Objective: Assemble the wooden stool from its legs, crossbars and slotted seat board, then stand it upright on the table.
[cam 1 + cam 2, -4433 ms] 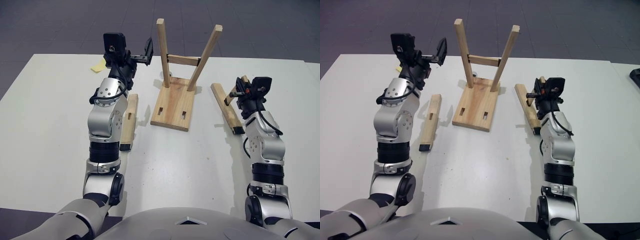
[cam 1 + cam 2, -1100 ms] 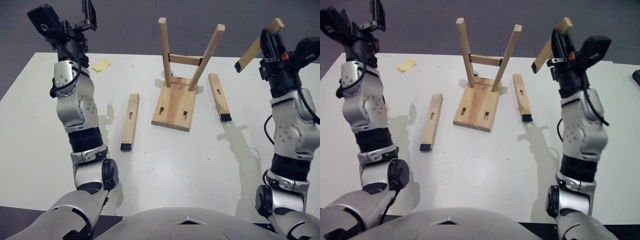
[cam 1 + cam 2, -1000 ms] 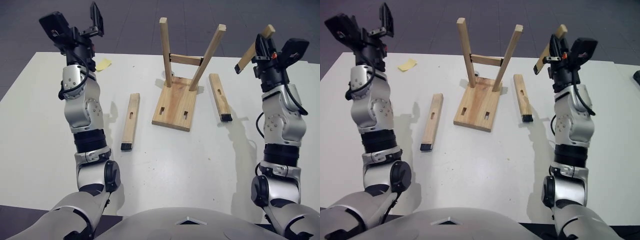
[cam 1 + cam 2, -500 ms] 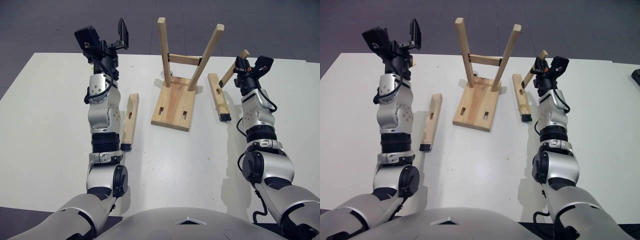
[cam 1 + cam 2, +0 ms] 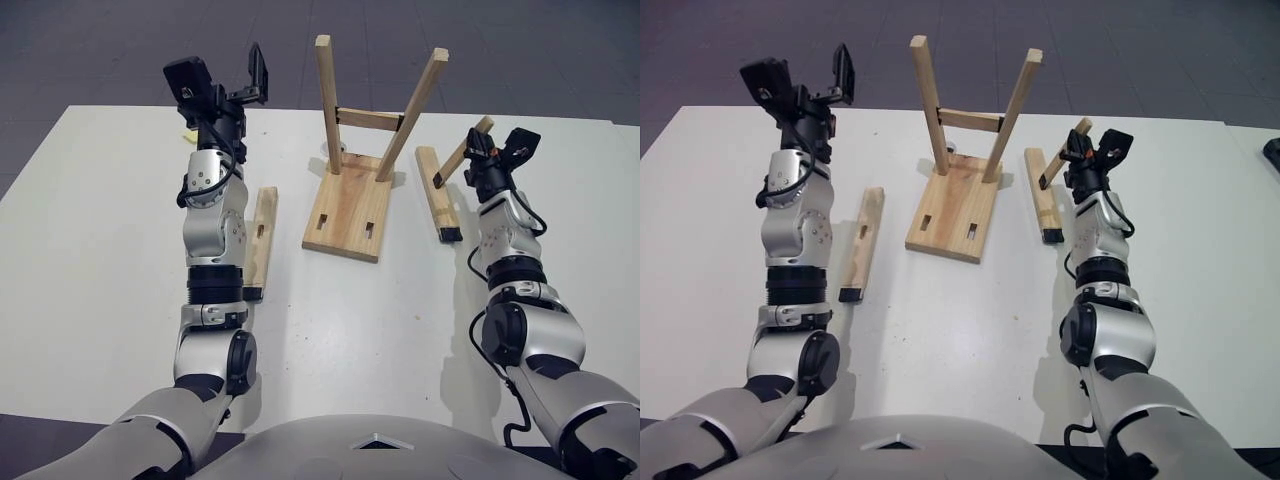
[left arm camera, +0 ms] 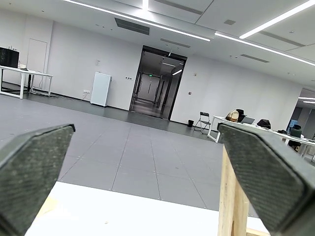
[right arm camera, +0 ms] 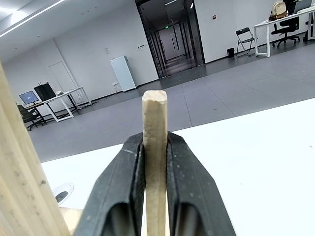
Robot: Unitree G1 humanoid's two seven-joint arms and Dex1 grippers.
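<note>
Across the head views I see the pale wooden slotted seat board [image 5: 345,210] lying flat at the middle of the white bench [image 5: 100,250]. Two wooden legs [image 5: 326,100] stand up from its far end, joined by a short fitted crossbar [image 5: 368,119]. Its two nearer slots show as dark rectangles. One loose wooden leg [image 5: 260,240] lies left of the board beside my left arm. A second loose leg [image 5: 437,205], black-capped at its near end, lies just right of it.

My wrist views add the grip detail. The right gripper [image 7: 155,142] has its black fingers [image 7: 123,182] pressed flat on both sides of a thin wooden crossbar stick [image 7: 154,118], which the head views show tilted over the second loose leg; whether they touch I cannot tell. The left gripper [image 6: 147,182] hangs raised over the far left of the bench, padded fingers [image 6: 29,172] spread wide with nothing between them.
</note>
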